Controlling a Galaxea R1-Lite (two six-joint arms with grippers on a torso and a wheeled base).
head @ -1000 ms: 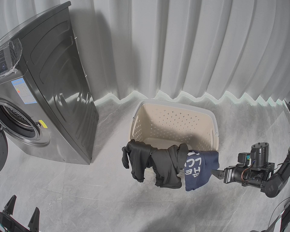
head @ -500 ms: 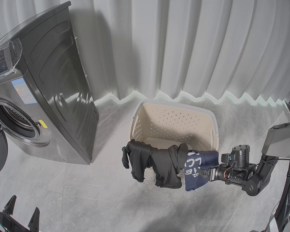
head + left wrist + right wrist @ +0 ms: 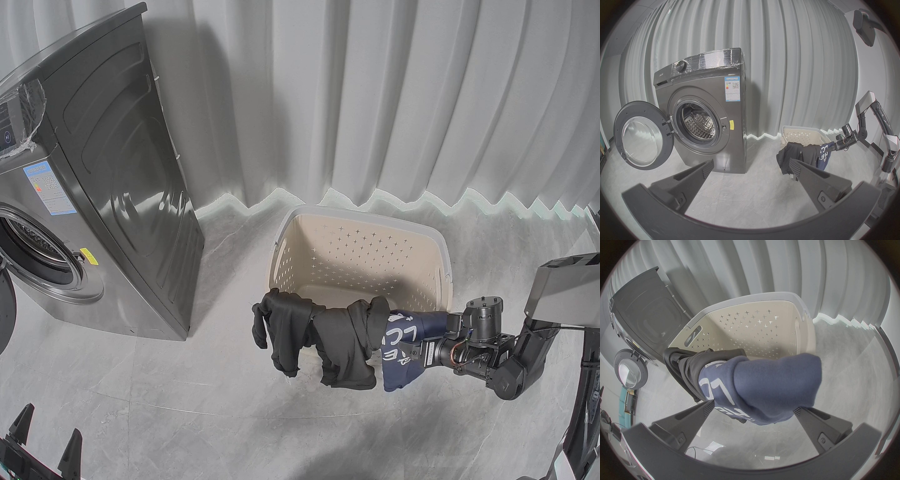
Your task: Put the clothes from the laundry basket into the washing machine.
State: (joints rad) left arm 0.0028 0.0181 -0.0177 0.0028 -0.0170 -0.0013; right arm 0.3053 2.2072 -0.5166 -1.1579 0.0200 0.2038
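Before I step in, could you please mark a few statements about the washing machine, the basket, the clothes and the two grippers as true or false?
1. The door of the washing machine stands open. True.
2. The black garments lie on the floor of the laundry basket. False: they hang over its near rim.
3. The right gripper is open at the navy garment. True.
4. The left gripper grips a black garment. False: it is open and empty, away from the basket.
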